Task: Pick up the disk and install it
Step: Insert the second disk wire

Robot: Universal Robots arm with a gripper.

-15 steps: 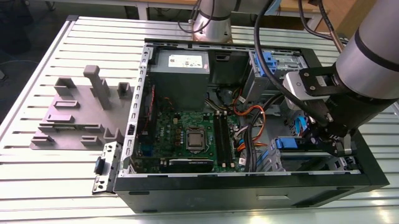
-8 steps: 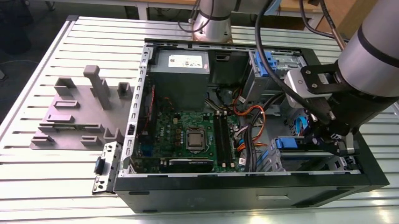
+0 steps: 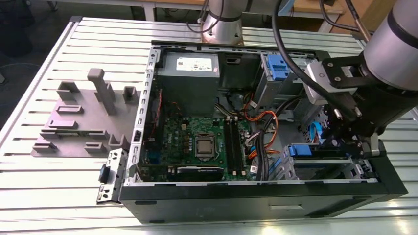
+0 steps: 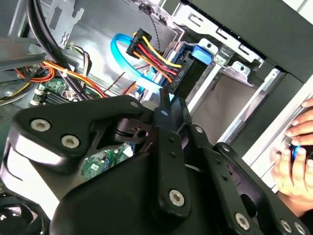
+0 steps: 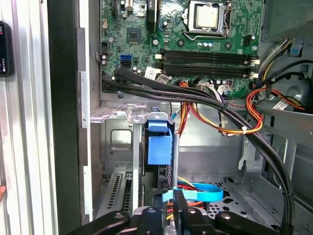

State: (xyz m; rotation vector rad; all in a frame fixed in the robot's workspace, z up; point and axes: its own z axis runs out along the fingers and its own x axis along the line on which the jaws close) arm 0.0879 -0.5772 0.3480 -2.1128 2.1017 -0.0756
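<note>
Lab: slatted aluminium bench (image 3: 58,196)

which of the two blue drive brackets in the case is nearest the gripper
The lower blue bracket, in the bay by the case's front edge, sits right beside the gripper; the other sits up near the power supply.

A slatted metal surface (image 3: 52,196) carries an open computer case (image 3: 261,203) and, near its opposite edge, a grey moulded fixture (image 3: 81,122).

Matt black plastic gripper (image 4: 166,105), bare grey sheet-metal case (image 3: 147,93), ribbed matt metal table (image 3: 58,196), glossy green circuit board (image 3: 196,137).
</note>
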